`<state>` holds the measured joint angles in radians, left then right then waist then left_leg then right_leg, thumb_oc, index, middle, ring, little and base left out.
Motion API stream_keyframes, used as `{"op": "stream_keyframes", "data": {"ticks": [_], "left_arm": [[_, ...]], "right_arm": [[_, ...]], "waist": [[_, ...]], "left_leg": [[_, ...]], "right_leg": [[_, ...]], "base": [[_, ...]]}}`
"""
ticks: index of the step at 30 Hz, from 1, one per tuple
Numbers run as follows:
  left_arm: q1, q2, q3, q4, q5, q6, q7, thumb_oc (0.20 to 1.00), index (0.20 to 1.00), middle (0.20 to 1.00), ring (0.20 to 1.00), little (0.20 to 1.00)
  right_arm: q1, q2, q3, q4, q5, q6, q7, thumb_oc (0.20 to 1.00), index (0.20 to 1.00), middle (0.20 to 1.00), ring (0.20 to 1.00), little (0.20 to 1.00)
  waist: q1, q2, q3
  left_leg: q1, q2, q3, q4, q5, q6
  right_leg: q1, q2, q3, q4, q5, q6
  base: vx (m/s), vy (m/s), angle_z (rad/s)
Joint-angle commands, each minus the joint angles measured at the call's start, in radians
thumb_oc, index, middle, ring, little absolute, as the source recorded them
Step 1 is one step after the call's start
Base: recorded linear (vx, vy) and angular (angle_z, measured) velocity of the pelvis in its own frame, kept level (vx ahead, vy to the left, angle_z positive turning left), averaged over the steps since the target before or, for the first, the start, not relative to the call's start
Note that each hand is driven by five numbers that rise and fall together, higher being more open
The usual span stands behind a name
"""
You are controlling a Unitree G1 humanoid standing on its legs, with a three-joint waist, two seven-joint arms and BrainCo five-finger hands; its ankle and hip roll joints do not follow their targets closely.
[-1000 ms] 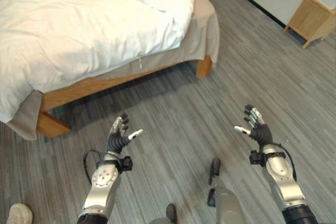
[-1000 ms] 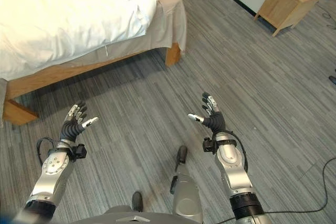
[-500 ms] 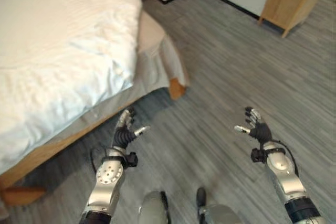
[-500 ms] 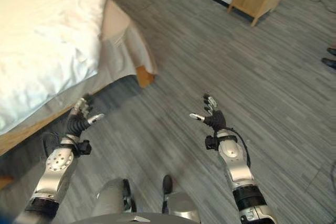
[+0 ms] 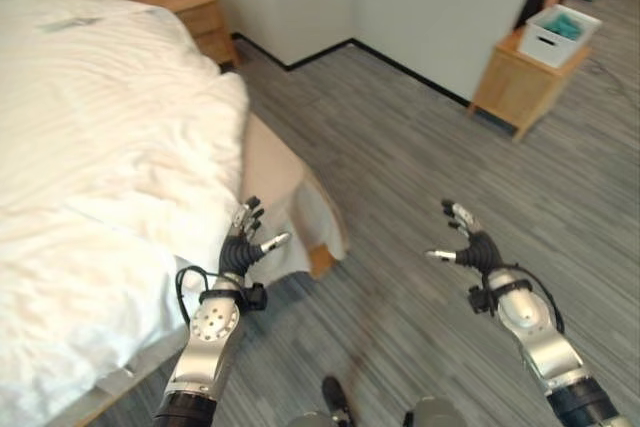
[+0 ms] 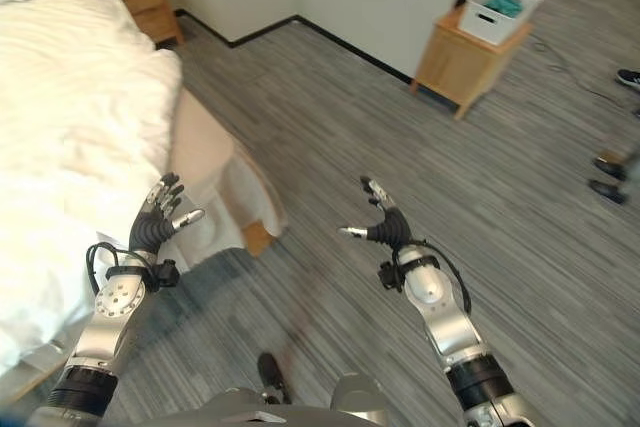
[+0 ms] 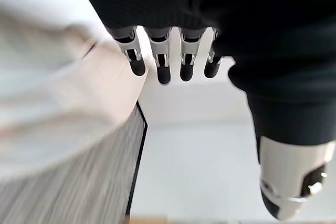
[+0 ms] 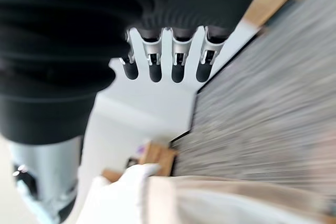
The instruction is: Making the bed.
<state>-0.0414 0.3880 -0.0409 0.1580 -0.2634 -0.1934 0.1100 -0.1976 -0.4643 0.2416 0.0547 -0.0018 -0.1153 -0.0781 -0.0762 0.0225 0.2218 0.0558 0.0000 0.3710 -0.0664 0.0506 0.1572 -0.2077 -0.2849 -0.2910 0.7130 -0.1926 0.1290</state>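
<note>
Right beside the robot, on its left, stands the bed (image 5: 90,147). It is covered by a soft white duvet (image 5: 110,117) with fine stripes and lots of wrinkles, and the duvet hangs over the near edge in puffy folds. Under it a smooth beige sheet (image 5: 275,172) drapes down round the corner of the bed. A wooden bed leg (image 5: 320,262) pokes out below the sheet.

The floor (image 5: 400,147) is grey, with thin streaky planks. A small wooden nightstand (image 5: 190,12) sits by the far end of the bed. Another wooden surface (image 5: 515,87) stands against the pale wall, and a white plastic bin (image 5: 560,32) rests on top of it. A person's shoes (image 6: 612,177) show at the far right.

The left hand (image 5: 243,247) is raised just in front of the bed corner. Its silver fingers with dark tips are spread wide, the thumb sticks out, and it holds nothing. It looks close to the sheet, but I cannot tell if it touches.

The right hand (image 5: 470,245) is up over the bare floor, well apart from the bed. It is spread wide too, and it is empty.
</note>
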Motion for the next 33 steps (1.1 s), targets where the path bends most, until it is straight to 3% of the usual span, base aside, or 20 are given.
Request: {"op": "stream_keyframes", "data": {"ticks": [1, 2, 3, 4, 5, 6, 10, 14, 21, 26, 28, 29, 30, 33], "left_arm": [[0.033, 0.099, 0.017, -0.069, -0.015, -0.052, -0.003, 1.0, 1.0, 1.0, 1.0, 1.0], [0.032, 0.099, 0.017, -0.068, -0.016, -0.052, -0.003, 1.0, 1.0, 1.0, 1.0, 1.0], [0.022, 0.095, -0.005, -0.05, -0.029, -0.048, -0.012, 1.0, 1.0, 1.0, 1.0, 1.0], [0.011, 0.092, -0.015, -0.038, -0.037, -0.047, -0.016, 1.0, 1.0, 1.0, 1.0, 1.0], [0.01, 0.092, -0.015, -0.037, -0.037, -0.047, -0.016, 1.0, 1.0, 1.0, 1.0, 1.0], [0.002, 0.095, -0.026, -0.016, -0.041, -0.041, -0.023, 1.0, 1.0, 1.0, 1.0, 1.0], [-0.009, 0.105, -0.041, -0.016, -0.02, -0.042, -0.036, 1.0, 1.0, 1.0, 1.0, 1.0], [-0.014, 0.09, -0.052, -0.005, -0.031, -0.041, -0.025, 1.0, 1.0, 1.0, 1.0, 1.0], [0.001, 0.096, -0.005, -0.027, 0.029, -0.025, 0.026, 1.0, 1.0, 1.0, 1.0, 1.0], [-0.117, 0.17, 0.048, -0.048, 0.227, -0.003, 0.167, 1.0, 1.0, 1.0, 1.0, 1.0], [-0.247, 0.272, 0.051, -0.024, 0.428, 0.06, 0.242, 1.0, 1.0, 1.0, 1.0, 1.0], [-0.252, 0.272, 0.046, -0.022, 0.43, 0.061, 0.243, 1.0, 1.0, 1.0, 1.0, 1.0], [-0.295, 0.388, 0.044, -0.007, 0.646, 0.146, 0.228, 1.0, 1.0, 1.0, 1.0, 1.0], [-0.313, 0.524, 0.08, -0.038, 0.887, 0.223, 0.211, 1.0, 1.0, 1.0, 1.0, 1.0]], "right_arm": [[-0.167, 0.006, -0.056, -0.058, -0.039, -0.064, -0.058, 1.0, 1.0, 1.0, 1.0, 1.0], [-0.168, 0.006, -0.057, -0.058, -0.039, -0.064, -0.059, 1.0, 1.0, 1.0, 1.0, 1.0], [-0.196, -0.01, -0.065, -0.057, -0.043, -0.063, -0.071, 1.0, 1.0, 1.0, 1.0, 1.0], [-0.209, -0.02, -0.076, -0.057, -0.044, -0.063, -0.083, 1.0, 1.0, 1.0, 1.0, 1.0], [-0.209, -0.02, -0.076, -0.057, -0.044, -0.063, -0.083, 1.0, 1.0, 1.0, 1.0, 1.0], [-0.239, -0.037, -0.083, -0.067, -0.045, -0.061, -0.095, 1.0, 1.0, 1.0, 1.0, 1.0], [-0.356, -0.052, -0.055, -0.027, -0.073, -0.052, -0.13, 1.0, 1.0, 1.0, 1.0, 1.0], [-0.43, -0.039, -0.035, 0.016, -0.083, -0.043, -0.156, 1.0, 1.0, 1.0, 1.0, 1.0], [-0.358, 0.003, -0.045, 0.041, -0.062, -0.035, -0.15, 1.0, 1.0, 1.0, 1.0, 1.0], [-0.27, 0.005, -0.08, 0.064, -0.057, -0.029, -0.168, 1.0, 1.0, 1.0, 1.0, 1.0], [-0.189, 0.003, -0.103, 0.093, -0.053, -0.023, -0.18, 1.0, 1.0, 1.0, 1.0, 1.0], [-0.188, 0.005, -0.106, 0.092, -0.054, -0.023, -0.18, 1.0, 1.0, 1.0, 1.0, 1.0], [-0.086, 0.004, -0.144, 0.077, -0.09, -0.014, -0.18, 1.0, 1.0, 1.0, 1.0, 1.0], [0.108, 0.004, -0.197, 0.06, -0.172, 0.001, -0.166, 1.0, 1.0, 1.0, 1.0, 1.0]], "waist": [[0.021, -0.088, 0.017], [0.018, -0.087, 0.016], [-0.013, -0.102, 0.006], [-0.028, -0.107, 0.003], [-0.028, -0.107, 0.002], [-0.036, -0.111, -0.008], [-0.024, -0.109, -0.031], [-0.017, -0.1, -0.049], [-0.036, -0.088, -0.076], [-0.052, -0.085, -0.082], [-0.077, -0.076, -0.083], [-0.075, -0.077, -0.082], [-0.094, -0.067, -0.075], [-0.13, -0.048, -0.072]], "left_leg": [[0.015, 0.135, 0.086, -0.018, 0.016, -0.213], [0.011, 0.137, 0.084, -0.02, 0.022, -0.214], [0.029, 0.12, 0.016, -0.021, -0.012, -0.222], [0.034, 0.107, -0.03, -0.021, -0.023, -0.221], [0.034, 0.107, -0.03, -0.021, -0.023, -0.221], [0.048, 0.071, -0.105, -0.021, -0.058, -0.208], [0.078, 0.035, -0.166, -0.019, -0.077, -0.194], [0.091, 0.04, -0.184, -0.012, -0.084, -0.201], [0.108, 0.067, -0.196, -0.021, -0.062, -0.218], [0.111, 0.071, -0.193, -0.021, -0.063, -0.226], [0.109, 0.074, -0.188, -0.021, -0.063, -0.23], [0.109, 0.074, -0.189, -0.021, -0.063, -0.23], [0.11, 0.074, -0.177, -0.021, -0.065, -0.231], [0.119, 0.076, -0.158, -0.021, -0.082, -0.236]], "right_leg": [[0.135, -0.016, 0.075, -0.469, 0.304, 0.055], [0.138, -0.012, 0.069, -0.48, 0.311, 0.052], [0.123, 0.049, 0.174, -0.626, 0.302, 0.058], [0.11, 0.086, 0.268, -0.682, 0.313, 0.065], [0.11, 0.086, 0.268, -0.683, 0.314, 0.065], [0.107, 0.148, 0.399, -0.737, 0.307, 0.065], [0.155, 0.14, 0.385, -0.757, 0.323, 0.053], [0.197, 0.147, 0.358, -0.773, 0.314, 0.036], [0.23, 0.158, 0.323, -0.772, 0.302, 0.015], [0.238, 0.156, 0.321, -0.773, 0.294, 0.012], [0.236, 0.155, 0.321, -0.772, 0.294, 0.016], [0.236, 0.155, 0.32, -0.772, 0.293, 0.016], [0.233, 0.155, 0.326, -0.774, 0.296, 0.021], [0.236, 0.154, 0.328, -0.782, 0.29, 0.031]], "base": [[0.23, -0.107, 0.87], [0.36, -0.176, 0.86], [0.38, -0.135, 1.17], [0.39, -0.131, 1.36], [0.38, -0.012, 1.9], [0.32, 0.016, 1.67], [0.26, -0.051, 1.51], [0.13, -0.05, 0.49], [0.06, -0.046, 0.11], [0.02, -0.023, 0.0], [0.02, -0.027, 0.05], [0.0, 0.0, 0.0], [0.0, 0.025, -0.09], [0.05, 0.034, -0.11]]}}
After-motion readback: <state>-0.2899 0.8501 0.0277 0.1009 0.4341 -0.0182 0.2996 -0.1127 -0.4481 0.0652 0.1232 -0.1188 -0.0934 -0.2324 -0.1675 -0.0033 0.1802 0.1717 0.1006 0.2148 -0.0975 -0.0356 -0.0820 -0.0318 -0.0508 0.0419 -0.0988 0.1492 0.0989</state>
